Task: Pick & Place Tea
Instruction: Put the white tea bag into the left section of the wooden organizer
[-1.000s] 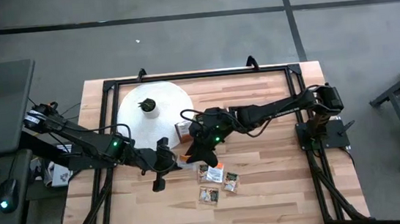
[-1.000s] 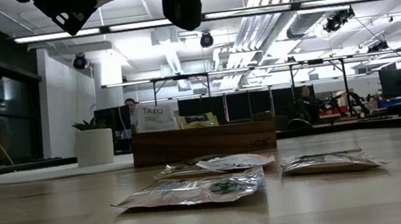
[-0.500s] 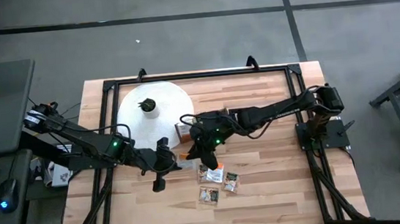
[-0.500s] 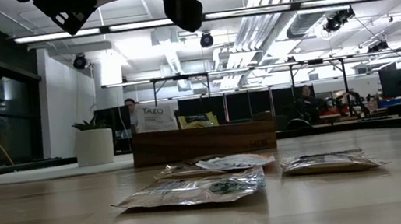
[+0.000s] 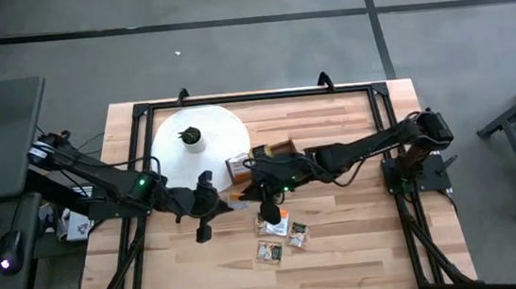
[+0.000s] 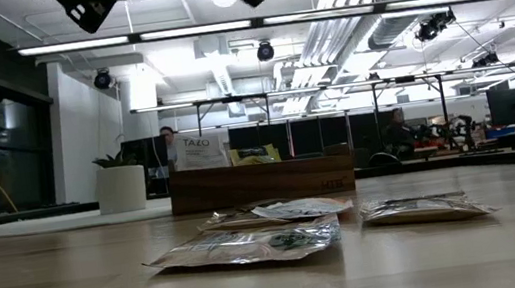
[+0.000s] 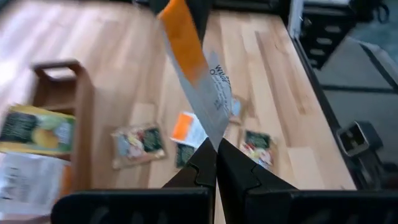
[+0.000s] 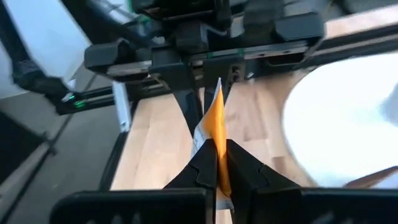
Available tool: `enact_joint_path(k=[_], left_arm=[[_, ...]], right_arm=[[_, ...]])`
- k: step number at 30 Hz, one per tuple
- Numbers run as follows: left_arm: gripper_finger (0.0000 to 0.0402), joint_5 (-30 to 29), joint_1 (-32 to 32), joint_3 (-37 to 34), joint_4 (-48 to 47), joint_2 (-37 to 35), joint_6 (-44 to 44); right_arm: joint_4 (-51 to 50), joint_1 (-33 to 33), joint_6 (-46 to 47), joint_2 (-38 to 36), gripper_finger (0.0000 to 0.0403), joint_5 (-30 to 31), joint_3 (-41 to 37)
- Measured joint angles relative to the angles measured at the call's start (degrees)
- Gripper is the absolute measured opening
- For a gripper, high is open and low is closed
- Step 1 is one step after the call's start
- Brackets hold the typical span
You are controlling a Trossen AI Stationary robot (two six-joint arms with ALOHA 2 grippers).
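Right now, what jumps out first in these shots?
One orange-and-white sachet pinched from both ends: the left gripper and the right gripper each have their jaws shut on it, held in the air near the table's middle, by the wooden box. Below them, a few loose sachets lie on the table, with the white disc at the far left corner.

The pale wooden tabletop [image 5: 362,239] carries a large white disc [image 5: 202,137] (a small potted plant stands on it), a brown wooden box [image 5: 261,156] close beside the jaws, and loose tea sachets [image 5: 280,234] lying flat nearer the front.
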Motion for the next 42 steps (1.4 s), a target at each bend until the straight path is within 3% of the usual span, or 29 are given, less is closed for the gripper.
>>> enact_joint_path(k=[11,15,19,27,33,38,42], left_arm=[[0.0,-6.3,0.0,0.2,2.5,-5.4,4.6],[0.0,-6.7,-0.1,-0.2,4.3,-6.7,8.3],[0.0,-9.2,0.0,0.0,6.6,-7.8,11.6],[0.0,-10.8,0.0,-0.1,18.6,-8.0,21.8],[0.0003,-12.9,0.0,-0.1,42.2,-8.0,35.3],[0.0044,-9.2,0.0,0.0,60.2,-8.0,44.3],[0.0112,-9.3,0.2,0.8,63.2,-7.9,46.0]], right_arm=[[-0.7,6.7,-3.1,-5.6,0.0007,25.5,-0.1],[7.2,9.2,-6.1,-6.8,0.0007,35.3,0.1],[18.9,11.2,-12.9,-6.6,0.0007,40.0,-0.1],[47.6,14.2,-34.0,-6.6,0.0007,40.2,-0.1],[67.8,15.4,-44.7,-5.7,0.0007,34.1,-0.1],[70.8,14.1,-44.9,-5.3,0.0007,30.7,-0.1],[70.8,12.9,-43.1,-5.3,0.0007,28.3,-0.1]])
